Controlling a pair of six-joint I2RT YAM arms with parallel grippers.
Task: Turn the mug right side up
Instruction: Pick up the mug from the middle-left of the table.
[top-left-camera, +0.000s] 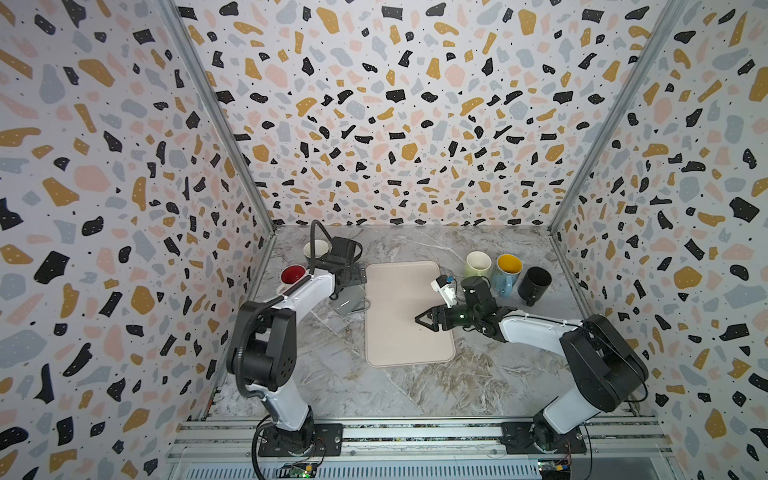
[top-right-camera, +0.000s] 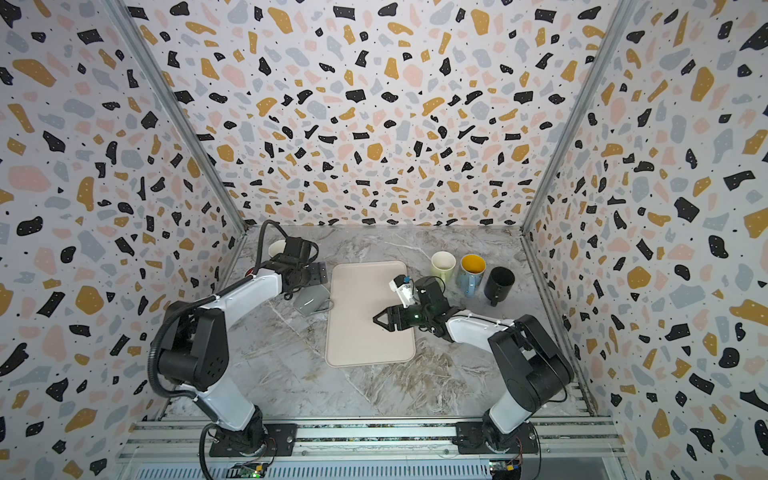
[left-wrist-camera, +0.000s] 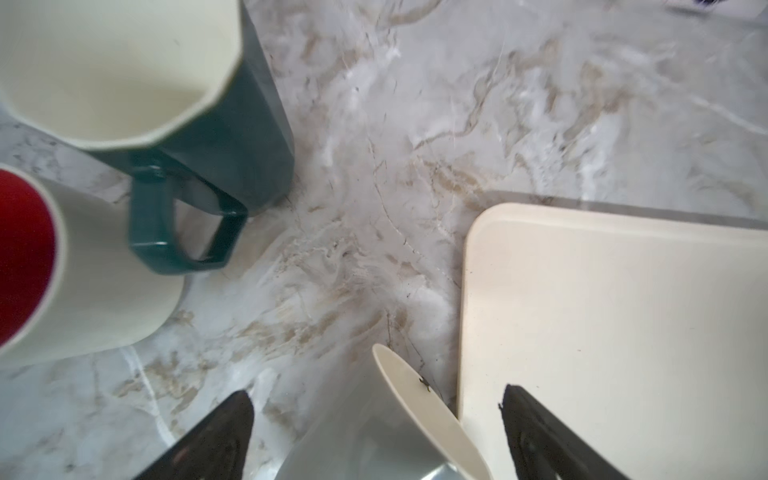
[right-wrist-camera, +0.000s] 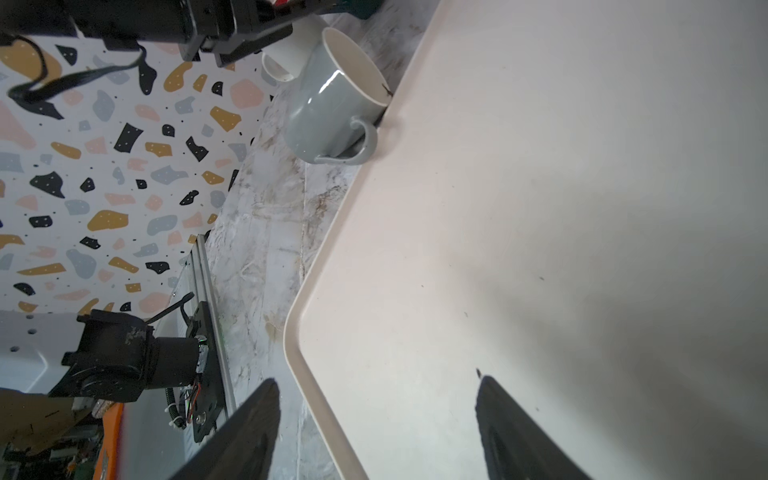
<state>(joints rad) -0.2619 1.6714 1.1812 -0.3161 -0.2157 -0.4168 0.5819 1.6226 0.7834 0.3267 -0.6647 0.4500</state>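
On a marble-patterned table (top-left-camera: 415, 395) walled in by terrazzo-print panels, a grey mug (top-left-camera: 348, 305) lies tilted against the left edge of a cream tray (top-left-camera: 399, 332), towards that tray's far corner. The right wrist view shows the mug (right-wrist-camera: 332, 108) leaning with its lip and its handle against the tray's raised rim, its cream-lined mouth turned up and towards the tray; it is neither upside down nor fully upright.

The left gripper (left-wrist-camera: 375, 392) hangs directly above the mug with its jaws spread wide. In the left wrist view both dark fingers (left-wrist-camera: 232, 432) stand clear of the mug's sides, so the hand is released and grips nothing.

The right gripper (top-left-camera: 424, 321) hovers over the middle of the tray, pointing left, its jaws also apart and empty.

At the far left, beyond the left arm, stand a dark teal mug (left-wrist-camera: 249, 124) with a cream inside and a white mug (top-left-camera: 293, 275) with a red inside, both mouth up. To the right of the tray's far end, three more stand upright in a row: a pale green mug (top-left-camera: 478, 264), a blue mug (top-left-camera: 508, 270) with a yellow inside, and a black mug (top-left-camera: 534, 282).
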